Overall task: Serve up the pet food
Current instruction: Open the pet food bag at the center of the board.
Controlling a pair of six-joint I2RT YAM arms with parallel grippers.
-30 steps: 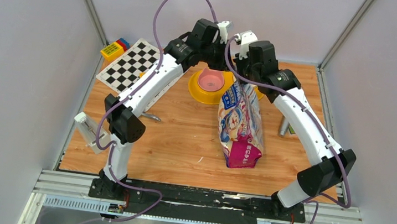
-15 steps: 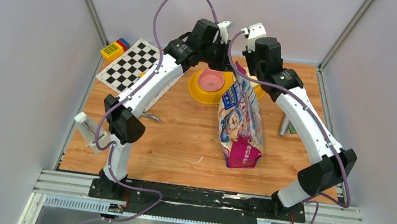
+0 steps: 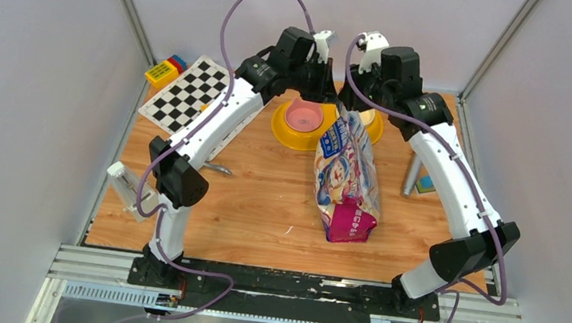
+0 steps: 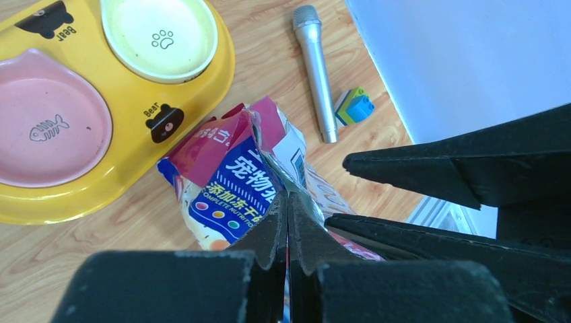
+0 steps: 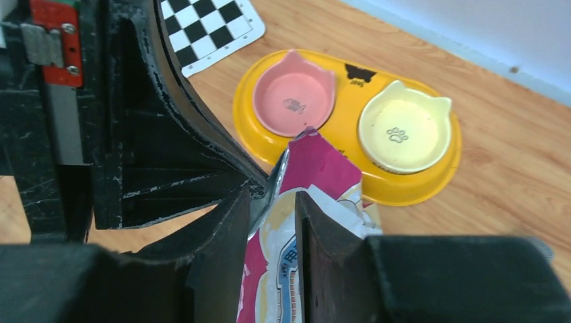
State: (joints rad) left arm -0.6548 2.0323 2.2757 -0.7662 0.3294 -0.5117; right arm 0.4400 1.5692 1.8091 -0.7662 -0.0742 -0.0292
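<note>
From where I stood, the pet food bag (image 3: pixel 349 176) stood upright on the wooden table (image 3: pixel 262 207), right of centre in the overhead view. Its pink bottom end was nearest the arms' bases, and its crumpled top was held up toward the upper middle of the frame. The pet food itself was out of sight inside it.

The left gripper (image 4: pixel 288 202) was pinched tight on the bag's top edge. In its wrist view the two fingers met at the lower centre with the foil caught between them, and the printed blue panel spread up and to the left of the tips.

The right gripper (image 5: pixel 273 195) sat at the same top edge from the other side. Its fingers stood apart, with the magenta flap rising in the gap between them at the centre of its view. I could not tell whether either pad touched the foil.

Just beyond the bag's top lay the yellow feeder (image 3: pixel 279 135), its pink bowl (image 4: pixel 47 128) and cream bowl (image 4: pixel 158 37) side by side. A silver microphone (image 4: pixel 316 67) and a small toy block (image 4: pixel 355 108) lay at the upper right of the left wrist view.
</note>
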